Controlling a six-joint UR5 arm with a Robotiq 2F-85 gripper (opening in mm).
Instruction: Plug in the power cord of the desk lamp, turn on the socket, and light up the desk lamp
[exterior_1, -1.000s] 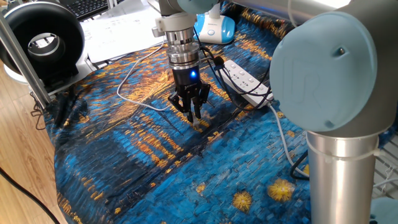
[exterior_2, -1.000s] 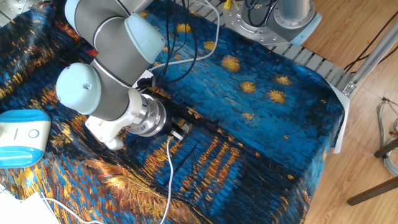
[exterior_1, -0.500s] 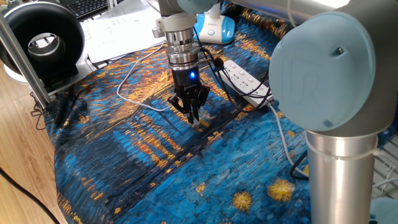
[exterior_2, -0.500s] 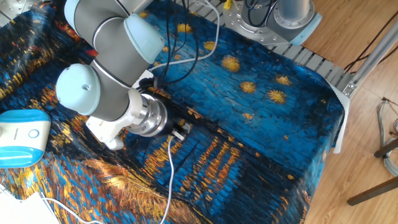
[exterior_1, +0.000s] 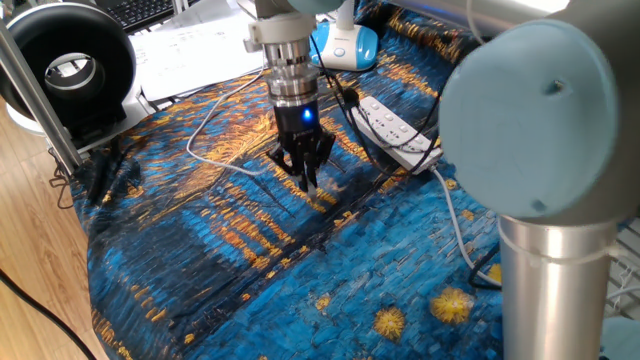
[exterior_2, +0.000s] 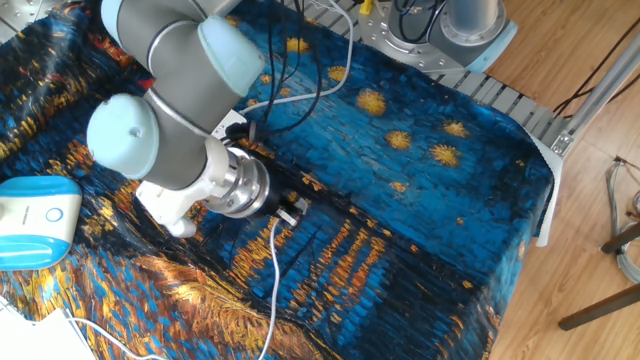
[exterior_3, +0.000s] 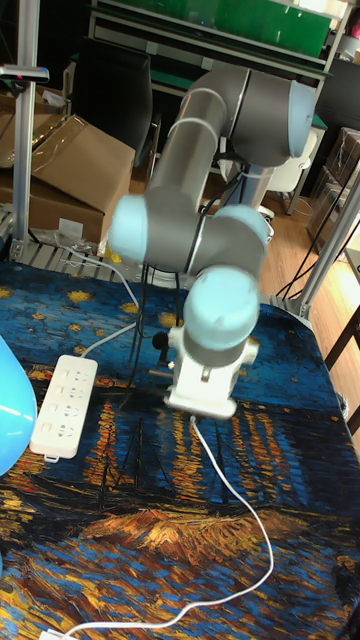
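Gripper (exterior_1: 306, 180) points down at a slant over the blue-and-gold patterned cloth (exterior_1: 230, 250), fingertips drawn together at their tips just above the fabric; whether they pinch the plug cannot be told, since the plug itself is not clearly resolved in one fixed view. A blue indicator light glows on the gripper body. In the other fixed view the gripper (exterior_2: 290, 212) sits at the end of the wrist with the power cord (exterior_2: 273, 290) emerging right at its tip and running toward 6 o'clock across the cloth. In the tall fixed view the same power cord (exterior_3: 240, 510) leaves from beneath the wrist, curves toward 5 o'clock, then sweeps back toward 7 o'clock at the bottom edge. In one fixed view the power cord (exterior_1: 205, 150) loops over the cloth at 9 o'clock of the gripper. Socket (exterior_1: 397, 128) lies flat on the cloth at 2 o'clock of the gripper, near but apart from it, with black cables (exterior_1: 350, 110) draped between them. In the tall fixed view the socket (exterior_3: 64, 403) lies at 9 o'clock of the wrist, well apart. Desk lamp base (exterior_1: 345, 45), white and blue, sits at 12 o'clock behind the gripper.
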